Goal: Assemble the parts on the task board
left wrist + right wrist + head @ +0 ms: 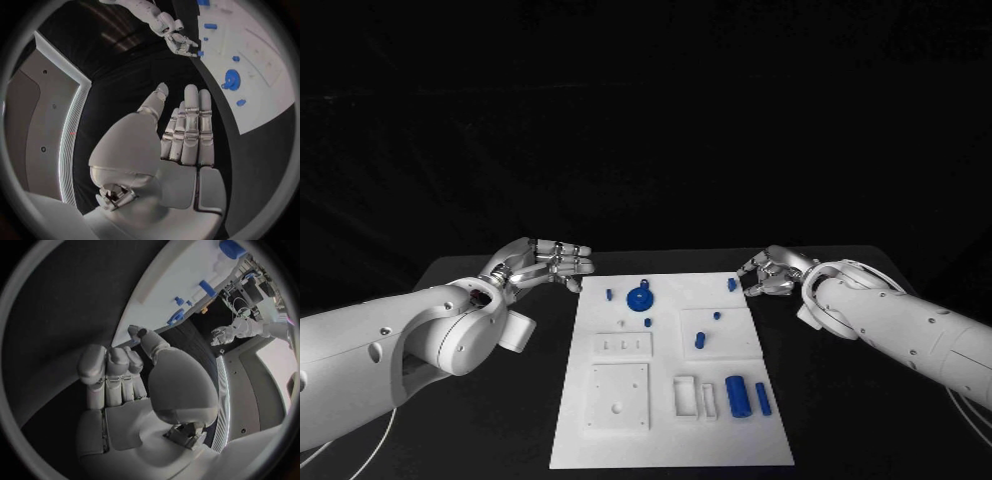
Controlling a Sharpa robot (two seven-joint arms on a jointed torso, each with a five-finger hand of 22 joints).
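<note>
Hands flank the board (668, 440) at its far end, neither touching a part. The left hand (548, 262) hovers over the black table (502, 420) just beside the board's far left corner, fingers extended side by side and holding nothing, as the left wrist view confirms (184, 135). The right hand (772, 271) sits near the far right corner, fingers curled inward; the right wrist view (122, 375) shows nothing between them, thumb tip close to the board's edge.

Parts lie scattered on the white plate: a blue gear (640, 298) at the far middle, a small peg (609, 294) to its left, another peg (731, 284) by the right hand, two small pieces (701, 340) mid-board, and a thick cylinder (737, 396) beside a slim pin (763, 399) near the front. White recessed blocks (620, 396) sit on the left side of the board.

Assembly appears not yet begun. Risks from here: the curled right hand, so near the edge, could nudge the board and shift every loose part; a closed hand would also push the nearby peg rather than pick it up. The small pegs look easy to knock over or roll, and the cylinder could roll off if bumped.
</note>
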